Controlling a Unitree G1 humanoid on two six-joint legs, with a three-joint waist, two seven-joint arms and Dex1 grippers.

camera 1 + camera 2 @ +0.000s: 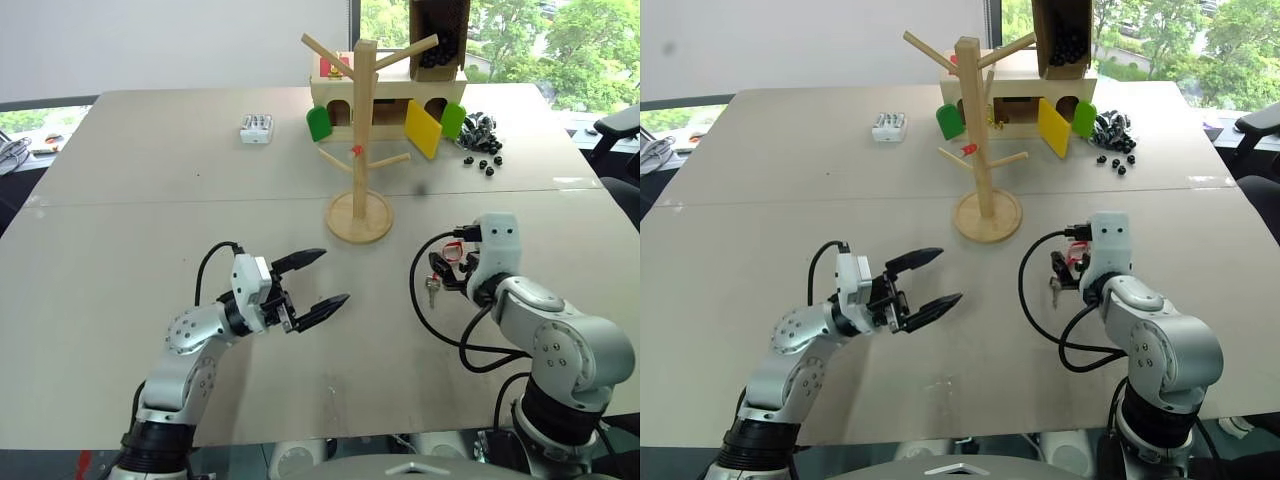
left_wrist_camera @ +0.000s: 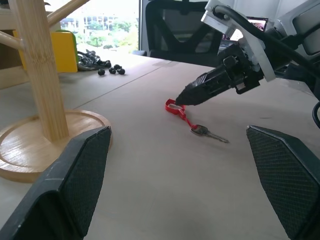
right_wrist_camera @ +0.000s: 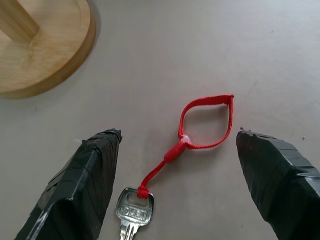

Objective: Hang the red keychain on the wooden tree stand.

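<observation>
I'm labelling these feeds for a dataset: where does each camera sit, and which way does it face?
Head, both eyes: look forward and down over the table at the wooden tree stand; both arms show.
Left wrist: looks along the open left gripper at the right gripper.
Right wrist: looks down between its open fingers.
Both wrists share the red keychain.
</observation>
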